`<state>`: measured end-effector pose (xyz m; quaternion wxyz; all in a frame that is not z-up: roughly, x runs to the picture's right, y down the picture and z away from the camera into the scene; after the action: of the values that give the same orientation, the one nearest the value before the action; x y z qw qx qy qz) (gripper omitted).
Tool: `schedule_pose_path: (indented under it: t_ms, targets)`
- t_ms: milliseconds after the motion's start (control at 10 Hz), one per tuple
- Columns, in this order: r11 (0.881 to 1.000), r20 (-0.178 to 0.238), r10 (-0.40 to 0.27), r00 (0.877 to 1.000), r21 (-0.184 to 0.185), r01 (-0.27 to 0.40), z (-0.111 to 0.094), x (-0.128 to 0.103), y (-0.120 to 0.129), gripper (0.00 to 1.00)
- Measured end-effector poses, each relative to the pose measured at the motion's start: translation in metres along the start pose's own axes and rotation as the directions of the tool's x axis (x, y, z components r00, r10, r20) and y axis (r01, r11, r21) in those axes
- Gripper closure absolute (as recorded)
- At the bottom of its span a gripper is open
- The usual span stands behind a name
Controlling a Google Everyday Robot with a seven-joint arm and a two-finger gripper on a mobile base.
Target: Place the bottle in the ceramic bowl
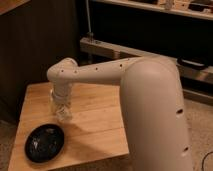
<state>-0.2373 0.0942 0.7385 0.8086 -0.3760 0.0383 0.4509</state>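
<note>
The ceramic bowl (pixel 45 143) is a shallow glossy black dish on the front left corner of the wooden table (pixel 100 117). My gripper (pixel 62 111) hangs from the white arm (pixel 150 95), well above the table and a little behind and to the right of the bowl. It is shut on the bottle (pixel 64 118), a small pale whitish thing with a tan part, held well above the wood. The bottle is partly hidden by the fingers. The bowl is empty.
A dark wooden wall (pixel 35 45) stands behind and left of the table. A low metal shelf rail (pixel 115 50) runs at the back right. Speckled floor (pixel 200 115) lies to the right. The table's front edge runs close to the bowl.
</note>
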Motion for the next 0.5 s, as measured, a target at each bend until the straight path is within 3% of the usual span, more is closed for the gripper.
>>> schedule_pose_path:
  t_ms: [300, 500]
  targets:
    - [0.992, 0.014, -0.119, 0.993, -0.037, 0.119, -0.003, 0.008, 0.036, 1.0]
    - [0.973, 0.012, -0.222, 0.975, -0.061, 0.223, 0.001, 0.018, 0.069, 1.0]
